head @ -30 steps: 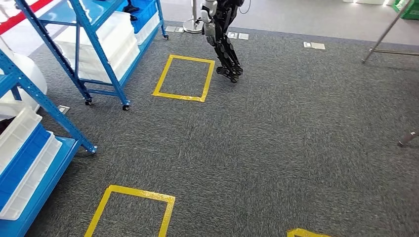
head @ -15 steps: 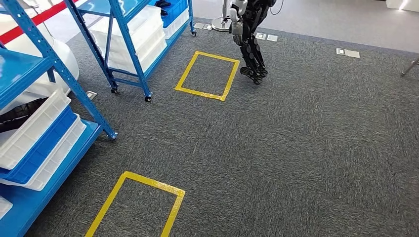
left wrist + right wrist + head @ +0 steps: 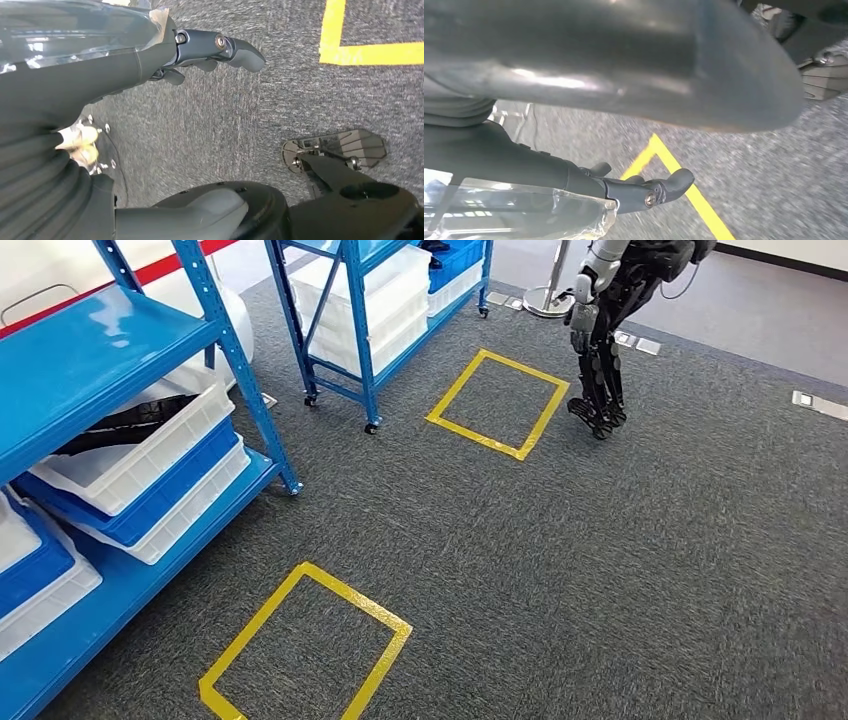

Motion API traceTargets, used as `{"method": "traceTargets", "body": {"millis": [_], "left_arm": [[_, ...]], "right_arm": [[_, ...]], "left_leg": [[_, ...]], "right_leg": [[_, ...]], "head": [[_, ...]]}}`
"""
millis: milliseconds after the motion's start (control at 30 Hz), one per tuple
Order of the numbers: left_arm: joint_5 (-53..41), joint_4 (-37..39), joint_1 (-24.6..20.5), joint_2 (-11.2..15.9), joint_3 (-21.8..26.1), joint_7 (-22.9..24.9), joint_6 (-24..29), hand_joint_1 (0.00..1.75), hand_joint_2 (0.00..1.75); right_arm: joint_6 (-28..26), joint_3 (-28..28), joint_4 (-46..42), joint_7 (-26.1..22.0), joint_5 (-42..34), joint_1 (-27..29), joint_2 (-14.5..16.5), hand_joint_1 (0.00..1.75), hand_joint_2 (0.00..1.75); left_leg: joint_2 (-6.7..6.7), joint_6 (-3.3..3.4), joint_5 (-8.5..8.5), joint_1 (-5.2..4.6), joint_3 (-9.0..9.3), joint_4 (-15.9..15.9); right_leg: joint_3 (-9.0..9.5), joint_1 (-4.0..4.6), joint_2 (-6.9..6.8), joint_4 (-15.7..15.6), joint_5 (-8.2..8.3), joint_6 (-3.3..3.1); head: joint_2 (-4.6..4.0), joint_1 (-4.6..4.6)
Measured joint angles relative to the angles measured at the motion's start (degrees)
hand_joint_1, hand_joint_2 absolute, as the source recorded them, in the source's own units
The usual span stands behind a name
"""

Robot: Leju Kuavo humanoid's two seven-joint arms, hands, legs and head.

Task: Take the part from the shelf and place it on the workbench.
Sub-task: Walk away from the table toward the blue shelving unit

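The part (image 3: 128, 422) is a black, flat-looking thing with thin long pieces, and it lies inside a white bin (image 3: 150, 458) on the near blue shelf (image 3: 100, 350), just under the top board of this shelf; its exact form is too small to tell. The white bin sits on a blue bin (image 3: 165, 495), and this one sits on another white bin, so the three make a stack on the low board. The left hand (image 3: 200, 47) hangs over the carpet (image 3: 620, 560), its fingers are stretched out and a little apart, and it holds nothing. The right hand (image 3: 634, 190) also hangs over the carpet with the fingers stretched out loosely and nothing between them. Both hands are well apart from the part. The floor is a dark grey carpet with a rough texture. A yellow tape square (image 3: 305, 645) is marked on it near the shelf, and a second tape square (image 3: 497, 403) lies farther away. Beside the second square stands another blue shelf (image 3: 350, 330) on small wheels, with white bins and blue bins on it. Another humanoid robot (image 3: 600, 350) with dark legs stands on the carpet just beyond that square, and a round pole base (image 3: 548, 302) is near it
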Motion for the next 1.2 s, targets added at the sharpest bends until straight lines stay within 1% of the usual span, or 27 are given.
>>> {"method": "traceTargets", "body": {"millis": [33, 67, 133, 167, 200, 267, 300, 333, 367, 400, 433, 500, 533, 567, 633, 700, 767, 833, 867, 900, 933, 967, 1000, 1067, 1133, 1167, 1200], "left_arm": [[0.0, 0.0, 0.0, 0.0, 0.0, 0.0, 0.0, 0.0, 1.75], [0.0, 0.0, 0.1, 0.0, 0.0, 0.0, 0.0, 0.0, 1.75], [0.0, 0.0, 0.2, 0.1, 0.0, 0.1, 0.2, 0.0, 1.75], [0.0, 0.0, 0.3, 0.1, 0.0, 0.1, 0.3, 0.0, 1.75], [0.0, 0.0, 0.3, 0.2, 0.0, 0.2, 0.4, 0.0, 1.75], [0.1, 0.0, 0.1, 0.3, 0.0, 0.3, 0.6, 0.0, 1.75], [0.1, 0.0, 0.0, 0.3, 0.0, 0.3, 0.7, 0.0, 1.75], [0.1, 0.0, 0.0, 0.4, 0.0, 0.3, 0.7, 0.0, 1.75], [0.1, 0.0, 0.1, 0.5, 0.0, 0.4, 0.7, 0.0, 1.75], [0.1, 0.0, 0.2, 0.6, 0.0, 0.4, 0.7, 0.0, 1.75], [0.1, 0.0, 0.2, 0.7, 0.0, 0.4, 0.7, 0.0, 1.75], [0.1, 0.0, 0.0, 0.7, 0.0, 0.4, 0.6, 0.0, 1.75], [0.1, 0.0, -0.3, 0.7, 0.0, 0.4, 0.4, 0.0, 1.75], [0.0, 0.0, -0.5, 0.7, 0.0, 0.5, 0.3, 0.0, 1.75], [0.1, 0.0, -0.8, 0.7, 0.0, 0.5, 0.1, 0.0, 1.75], [0.2, 0.0, -1.0, 0.6, 0.0, 0.5, -0.1, 0.0, 1.75], [0.5, 0.0, -1.6, 0.5, 0.0, 0.5, -0.1, 0.0, 1.75], [0.7, 0.0, -2.1, 0.5, 0.0, 0.6, -0.2, 0.0, 1.75], [0.8, 0.0, -2.3, 0.5, 0.0, 0.9, -0.2, 0.0, 1.75], [0.8, 0.0, -2.4, 0.5, 0.0, 1.2, -0.2, 0.0, 1.75], [0.8, 0.0, -2.6, 0.5, 0.0, 1.6, -0.3, 0.0, 1.75], [0.7, 0.0, -2.8, 0.5, 0.0, 1.9, -0.4, 0.0, 1.75], [0.5, 0.0, -3.2, 0.4, 0.0, 2.2, -0.4, 0.0, 1.75], [0.0, 0.0, -3.8, 0.4, -0.1, 2.5, -0.5, 0.0, 1.75], [-0.5, 0.0, -4.1, 0.5, -0.2, 2.6, -0.5, 0.0, 1.75], [-0.7, 0.0, -4.2, 0.6, -0.2, 2.6, -0.5, 0.0, 1.75], [-0.8, 0.0, -4.2, 0.6, -0.3, 2.7, -0.5, 0.0, 1.75]], "right_arm": [[0.0, 0.0, 0.0, 0.0, 0.0, -0.1, 0.0, 0.0, 0.0], [0.0, 0.0, 0.0, 0.0, 0.1, -0.1, 0.0, 0.0, 0.0], [0.1, 0.0, 0.0, 0.0, 0.3, -0.2, 0.1, 0.0, 0.0], [0.1, 0.0, 0.0, 0.1, 0.4, -0.2, 0.1, 0.0, 0.0], [0.1, 0.0, 0.0, 0.1, 0.5, -0.2, 0.2, 0.0, 0.0], [0.2, -0.1, 0.0, 0.1, 0.6, -0.1, 0.2, 0.0, 0.0], [0.2, -0.1, 0.0, 0.1, 0.6, 0.0, 0.1, 0.0, 0.0], [0.2, -0.1, 0.0, 0.1, 0.7, 0.1, 0.1, 0.0, 0.0], [0.2, -0.1, 0.0, 0.1, 0.7, 0.1, 0.1, 0.0, 0.0], [0.2, -0.1, 0.0, 0.1, 0.7, 0.1, 0.0, 0.0, 0.0], [0.2, -0.1, 0.0, 0.1, 0.7, 0.0, 0.1, 0.0, 0.0], [0.2, -0.1, 0.0, 0.0, 0.8, -0.1, 0.1, 0.0, 0.0], [0.2, -0.1, 0.0, 0.0, 0.9, -0.1, 0.1, 0.0, 0.0], [0.2, -0.1, 0.0, 0.0, 0.9, -0.2, 0.1, 0.0, 0.0], [0.2, -0.1, 0.0, -0.1, 1.0, -0.3, 0.1, 0.0, 0.0], [0.2, -0.1, 0.0, -0.2, 1.0, -0.5, 0.1, 0.0, 0.0], [0.1, -0.1, 0.0, -0.2, 1.0, -0.5, 0.1, 0.0, 0.0], [0.0, -0.1, 0.0, -0.2, 1.0, -0.4, 0.0, 0.0, 0.0], [0.0, -0.1, 0.0, -0.3, 1.0, -0.4, -0.1, 0.0, 0.0], [-0.1, -0.1, 0.0, -0.3, 0.8, -0.4, -0.1, 0.0, 0.0], [-0.2, -0.2, 0.0, -0.3, 0.7, -0.5, -0.2, 0.0, 0.0], [-0.3, -0.3, 0.0, -0.3, 0.5, -0.6, -0.3, 0.0, 0.0], [-0.5, -0.5, 0.0, -0.3, 0.3, -0.7, -0.3, 0.0, 0.0], [-0.9, -0.8, 0.0, -0.2, 0.0, -1.0, -0.4, 0.0, 0.0], [-1.1, -1.1, 0.0, -0.2, -0.2, -1.1, -0.3, 0.0, 0.0], [-1.2, -1.2, 0.0, -0.2, -0.2, -1.2, -0.3, 0.0, 0.0], [-1.2, -1.3, 0.0, -0.2, -0.3, -1.2, -0.2, 0.0, 0.0]], "left_leg": [[-0.57, -0.34, -0.06, -0.04, -0.22, 0.2], [-1.08, -0.71, -0.05, -0.03, -0.48, 0.3], [-1.68, -1.29, 0.05, 0.18, -0.86, 0.3], [-0.74, -1.57, -0.41, 0.16, -1.23, 0.9], [0.88, -1.83, -1.51, 0.1, -2.02, 2.6], [4.66, -2.33, -5.27, 0.03, -5.19, 9.2], [5.52, -2.54, -6.99, 0.14, -7.1, 13.0], [5.91, -2.66, -7.86, 0.23, -8.49, 15.8], [6.12, -2.71, -7.64, 0.29, -8.89, 16.6], [6.42, -2.7, -6.37, 0.33, -8.11, 15.2], [7.21, -2.59, -4.4, 0.32, -6.18, 11.6], [10.44, -2.13, -1.47, 0.03, -1.96, 3.9], [11.54, -1.84, -0.86, -0.19, -0.78, 1.6], [11.97, -1.57, -0.83, -0.44, -0.45, 0.7], [10.38, -0.98, -0.59, -0.51, -0.57, 0.4], [8.86, -0.28, -0.13, -0.15, -0.31, -0.1], [7.16, 0.29, 0.22, 0.14, -0.28, -0.3], [5.24, 0.54, 0.36, 0.18, -0.45, -0.3], [4.31, 0.55, 0.4, 0.2, -0.47, -0.3], [3.42, 0.5, 0.42, 0.23, -0.44, -0.3], [2.55, 0.42, 0.43, 0.29, -0.39, -0.2], [1.75, 0.23, 0.43, 0.35, -0.44, 0.0], [0.98, -0.06, 0.34, 0.28, -0.54, 0.2], [-0.13, -0.79, 0.27, 0.19, -0.84, 0.4], [-0.95, -1.49, 0.46, 0.32, -1.1, 0.3], [-0.54, -1.78, 0.32, 0.35, -1.31, 0.5], [0.55, -2.04, -0.31, 0.33, -1.75, 1.4]], "right_leg": [[0.83, -0.07, 0.83, -1.9, 0.62, -0.28], [1.07, 0.02, 1.0, -2.5, 0.7, -0.81], [1.26, 0.11, -0.33, -2.6, 0.96, -1.75], [1.3, 0.05, -1.04, -2.7, 1.09, -2.21], [1.34, -0.03, -1.82, -2.9, 1.17, -2.63], [1.37, 0.12, -3.53, -3.0, 1.08, -3.29], [1.35, 0.25, -4.47, -2.9, 1.0, -3.44], [1.35, 0.35, -5.41, -2.9, 0.93, -3.54], [1.36, 0.4, -6.27, -2.9, 0.87, -3.6], [1.43, 0.42, -7.02, -2.9, 0.81, -3.63], [1.57, 0.43, -7.7, -2.9, 0.73, -3.61], [1.91, 0.72, -8.84, -2.9, 0.44, -3.31], [2.08, 0.93, -9.42, -2.9, 0.28, -3.07], [2.22, 1.12, -10.01, -2.9, 0.15, -2.83], [2.54, 1.22, -11.02, -3.0, -0.06, -2.32], [2.15, 1.06, -8.79, -1.6, -1.05, -1.88], [-0.62, 0.81, -5.05, 4.3, -3.82, -2.05], [-4.41, 0.71, -3.7, 11.6, -6.31, -2.22], [-5.38, 0.66, -3.55, 13.2, -6.4, -1.99], [-5.27, 0.58, -3.45, 12.4, -5.53, -1.56], [-4.05, 0.42, -3.11, 9.3, -3.84, -1.0], [-2.32, 0.14, -2.03, 5.1, -1.99, -0.45], [-0.77, -0.01, -1.09, 1.4, -0.46, -0.24], [0.75, -0.05, 0.02, -2.2, 0.87, -0.73], [0.89, 0.11, -1.03, -2.3, 1.13, -1.77], [0.95, 0.07, -1.53, -2.4, 1.28, -2.17], [0.96, -0.02, -2.1, -2.5, 1.41, -2.54]], "head": [[0.0, -0.01], [0.0, -0.03], [0.0, -0.15], [0.0, -0.32], [0.0, -0.6], [0.0, -1.16], [0.0, -1.28], [0.0, -1.27], [0.0, -1.29], [0.0, -1.3], [0.0, -1.31], [0.0, -1.34], [0.0, -1.28], [0.0, -1.21], [0.0, -1.08], [0.0, -0.96], [0.0, -0.63], [0.0, -0.4], [0.0, -0.36], [0.0, -0.31], [0.0, -0.28], [0.0, -0.2], [0.0, -0.08], [0.0, -0.02], [0.0, -0.15], [0.0, -0.23], [0.0, -0.5]]}}
